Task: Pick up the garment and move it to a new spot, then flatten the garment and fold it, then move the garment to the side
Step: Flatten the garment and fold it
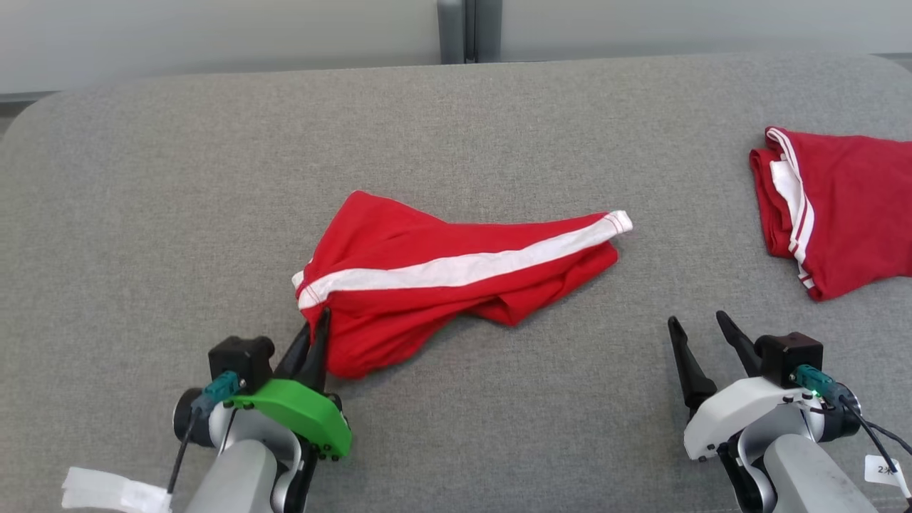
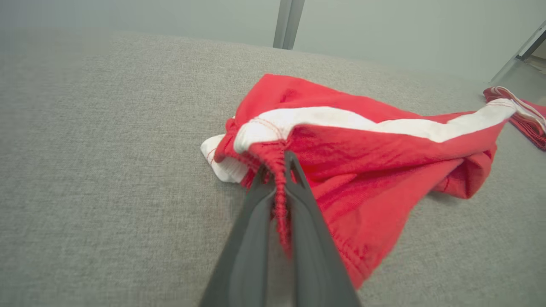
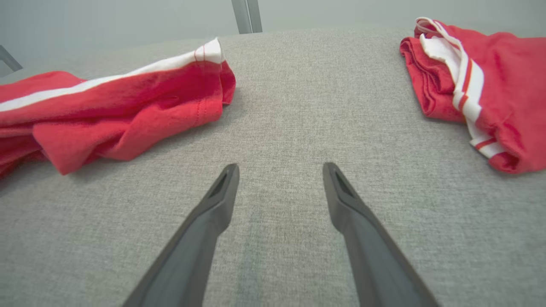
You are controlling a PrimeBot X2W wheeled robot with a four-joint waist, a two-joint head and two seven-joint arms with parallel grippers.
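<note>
Garment (image 1: 442, 274), red with a white stripe, lies crumpled on the counter (image 1: 214, 178); left pincer (image 1: 318, 320) clamps its gathered near edge, right pincer (image 1: 695, 318) stands open, off to its right.

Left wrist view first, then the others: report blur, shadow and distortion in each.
Left wrist view: the left gripper, shut on the red garment, blurs close to the lens; the far table looks hazy. Right wrist view: wide-angle stretch splays the open right gripper; a soft shadow lies under the garment. Head view: even light, no glare, sharp weave.
</note>
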